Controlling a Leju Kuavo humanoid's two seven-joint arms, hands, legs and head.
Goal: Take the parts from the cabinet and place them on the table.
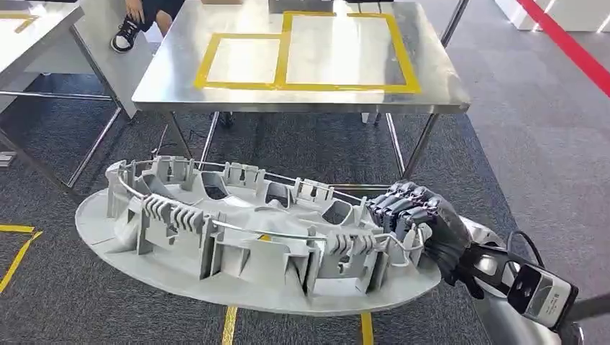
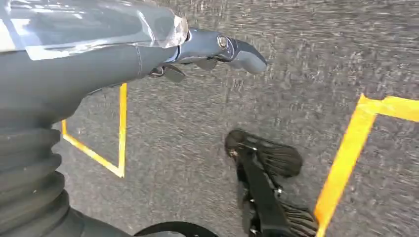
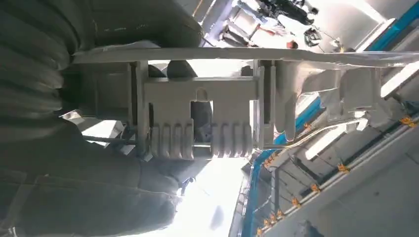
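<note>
**Right hand carrying the part, bench ahead**

Right hand (image 1: 413, 215): dark fingers curled over the right end of the grey part (image 1: 244, 237), gripping it at the ribbed brackets and the thin wire that runs along its top. In the right wrist view the hand (image 3: 74, 148) sits close behind a bracket of the part (image 3: 197, 118), with the part's flat plate edge-on across the frame.

Part: large, flat, oval grey plate with a curved row of upright brackets and slotted fins on it. It is held roughly level off the floor, near the robot, stretching from the hand at the right out to the left. Nothing else supports it in the head view.

Left hand (image 2: 217, 49): hangs over the grey carpet (image 2: 197, 128), nothing in it, thumb sticking out; can't tell how far the other fingers are spread. Yellow tape lines (image 2: 346, 148) on the floor below it.

Bench (image 1: 165, 79): bare stainless steel, farther off, beyond the part and well apart from it. Yellow tape (image 1: 280, 50) marks two rectangles on its top, smaller one left, bigger one right.

Far left: a second steel table edge (image 1: 29, 36) and a person's shoe (image 1: 124, 34) beside the bench.
</note>
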